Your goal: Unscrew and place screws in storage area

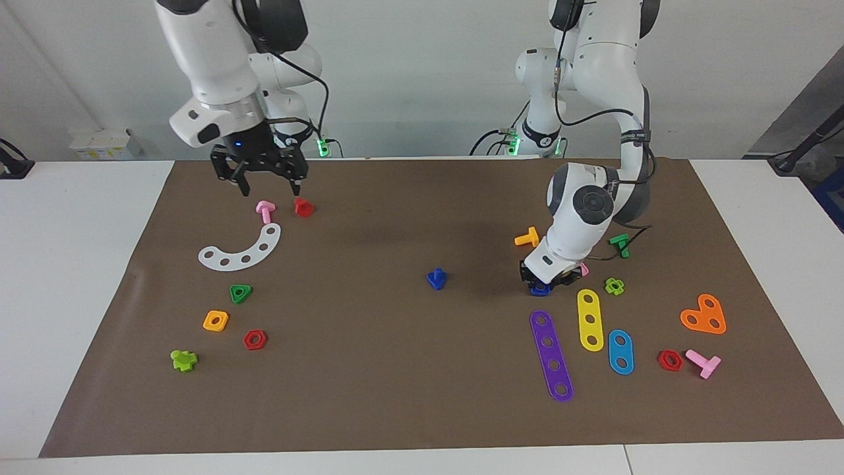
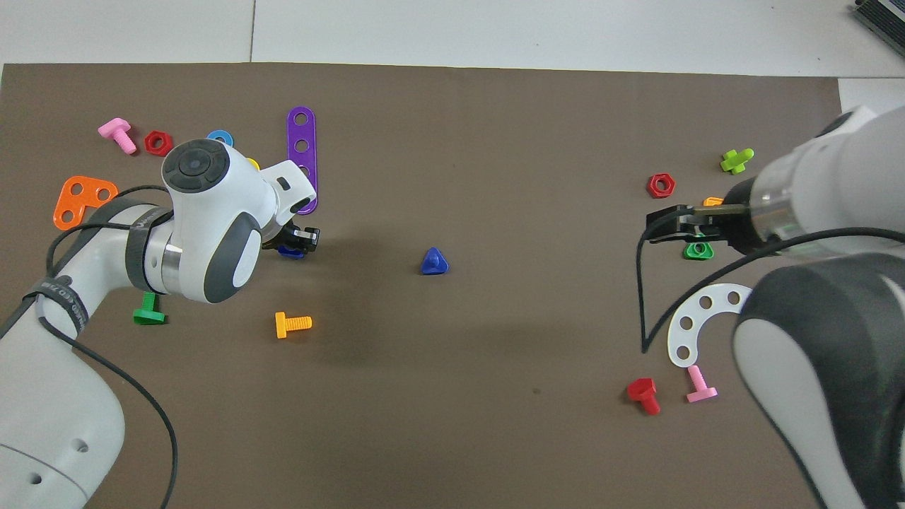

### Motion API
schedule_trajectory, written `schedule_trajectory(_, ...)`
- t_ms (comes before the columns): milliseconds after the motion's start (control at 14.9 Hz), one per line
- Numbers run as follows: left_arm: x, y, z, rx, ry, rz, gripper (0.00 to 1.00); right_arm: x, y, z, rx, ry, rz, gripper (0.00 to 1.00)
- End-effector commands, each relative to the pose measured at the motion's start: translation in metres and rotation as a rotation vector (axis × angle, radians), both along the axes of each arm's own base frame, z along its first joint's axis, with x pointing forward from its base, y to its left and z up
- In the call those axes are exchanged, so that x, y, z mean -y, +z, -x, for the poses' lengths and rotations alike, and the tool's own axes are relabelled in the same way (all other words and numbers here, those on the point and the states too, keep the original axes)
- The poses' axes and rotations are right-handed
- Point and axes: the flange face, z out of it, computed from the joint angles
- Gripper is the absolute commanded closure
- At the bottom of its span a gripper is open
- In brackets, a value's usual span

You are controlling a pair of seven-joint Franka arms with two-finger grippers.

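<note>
One dark-blue nut carried off, one screw left standing mid-mat.

Left gripper [image 1: 541, 285] has its fingers clamped on a dark-blue nut [image 1: 540, 289], low over the brown mat [image 1: 369, 396] by the purple strip [image 1: 551, 355] and yellow strip [image 1: 590, 319], toward the left arm's end of the counter. By my reading, the step is putting the freed nut aside; next it needs setting down and releasing. The screw [image 1: 436, 278] stands alone on its head at the mat's middle, stem up, well apart from both grippers, awaiting storage. Right gripper [image 1: 267, 183] hangs with fingers apart over the green triangle and orange nut. No container or marked storage area shows.
</note>
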Motion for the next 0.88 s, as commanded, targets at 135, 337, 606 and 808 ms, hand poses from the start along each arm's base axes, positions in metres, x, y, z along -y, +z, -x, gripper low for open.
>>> schedule_trajectory(135, -0.012, 0.004, 0.016, 0.012, -0.027, 0.000, 0.30, -0.130, -0.085, -0.018, 0.048, -0.062, -0.055, 0.00)
schedule_trajectory(337, -0.011, 0.010, 0.013, 0.021, -0.029, 0.002, 0.10, -0.186, -0.139, -0.021, 0.083, -0.058, -0.076, 0.00)
schedule_trajectory(606, -0.028, 0.058, 0.007, 0.043, -0.002, 0.001, 0.09, -0.233, -0.189, -0.021, 0.099, -0.009, -0.080, 0.00)
schedule_trajectory(808, -0.063, 0.122, -0.005, -0.033, -0.018, -0.018, 0.10, -0.270, -0.238, -0.028, 0.085, 0.016, -0.052, 0.00)
